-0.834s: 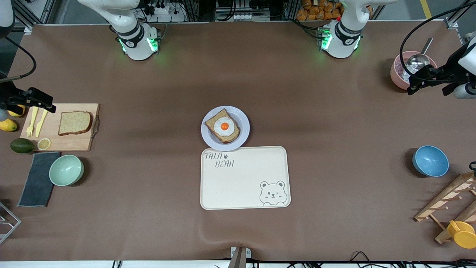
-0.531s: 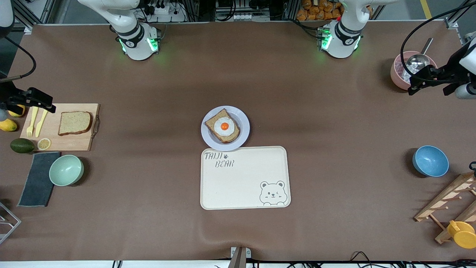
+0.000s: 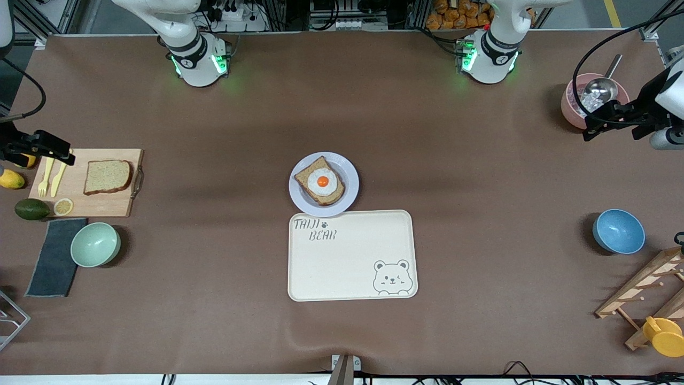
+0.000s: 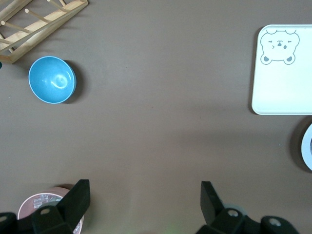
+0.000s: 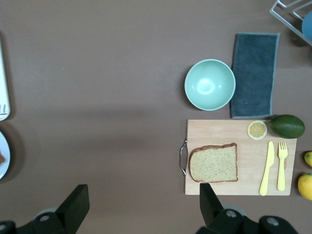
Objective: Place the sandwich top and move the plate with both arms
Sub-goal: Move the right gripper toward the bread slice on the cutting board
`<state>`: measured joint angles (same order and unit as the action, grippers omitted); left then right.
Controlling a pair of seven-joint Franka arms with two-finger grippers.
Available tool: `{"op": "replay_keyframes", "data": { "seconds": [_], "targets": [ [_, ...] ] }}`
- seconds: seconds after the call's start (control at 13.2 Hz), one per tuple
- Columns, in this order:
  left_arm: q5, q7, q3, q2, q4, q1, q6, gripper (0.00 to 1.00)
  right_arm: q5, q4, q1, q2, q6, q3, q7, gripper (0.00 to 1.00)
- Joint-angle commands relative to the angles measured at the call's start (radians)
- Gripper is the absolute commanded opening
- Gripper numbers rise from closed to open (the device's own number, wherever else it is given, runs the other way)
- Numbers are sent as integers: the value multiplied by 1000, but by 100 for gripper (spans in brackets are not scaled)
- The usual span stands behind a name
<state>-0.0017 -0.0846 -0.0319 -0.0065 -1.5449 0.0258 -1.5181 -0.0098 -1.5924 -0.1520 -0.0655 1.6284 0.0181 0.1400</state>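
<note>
bread slice [image 3: 107, 176]: the plain top slice lies flat on the cutting board [image 3: 107, 206], in the half of the board toward the handle edge, at the right arm's end of the table. Nothing's touching it yet.

how it'll handle: I'd say light, soft and squashy, so a hard pinch would dent it. The crust looks like the firmer part, and I'd take it across two opposite crust edges.

plate [image 3: 346, 199]: mid-table, its rim just beside the tray's [image 3: 352, 256] edge that lies farther from the front camera, near the corner with the lettering. It carries the egg slice [image 3: 320, 182].

plate handling: stiff, probably smooth and a bit slippery, and tipping it could slide the egg off. The bare rim either side of the bread looks like the spot for one gripper each.

right gripper [image 5: 141, 207]: hanging high above the table, off the handle side of the cutting board, fingers wide apart, nothing between them.

left gripper [image 4: 146, 204]: up beside the pink bowl [image 3: 574, 109] at the left arm's end, fingers spread, empty, waiting. Whether it's right over that bowl is hard to call.
</note>
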Motion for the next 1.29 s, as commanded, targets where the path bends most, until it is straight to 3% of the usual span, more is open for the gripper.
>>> {"op": "replay_keyframes", "data": {
  "seconds": [0.0,0.3,0.61,0.99,1.21],
  "targets": [
    [3,-21,-3,5,17,-4,24,100,1,3,-75,-42,36,8,107,100],
    [2,-21,-3,7,23,-4,38,100,5,0,-176,-132,57,10,171,100],
    [-1,-17,6,-3,20,-15,44,100,114,-37,-268,-203,122,10,301,100],
    [0,-26,-2,0,22,-17,47,100,116,-69,-348,-270,200,10,372,100],
    [0,-29,-5,0,20,-12,47,100,125,-72,-391,-328,212,10,382,94]
  ]
}}
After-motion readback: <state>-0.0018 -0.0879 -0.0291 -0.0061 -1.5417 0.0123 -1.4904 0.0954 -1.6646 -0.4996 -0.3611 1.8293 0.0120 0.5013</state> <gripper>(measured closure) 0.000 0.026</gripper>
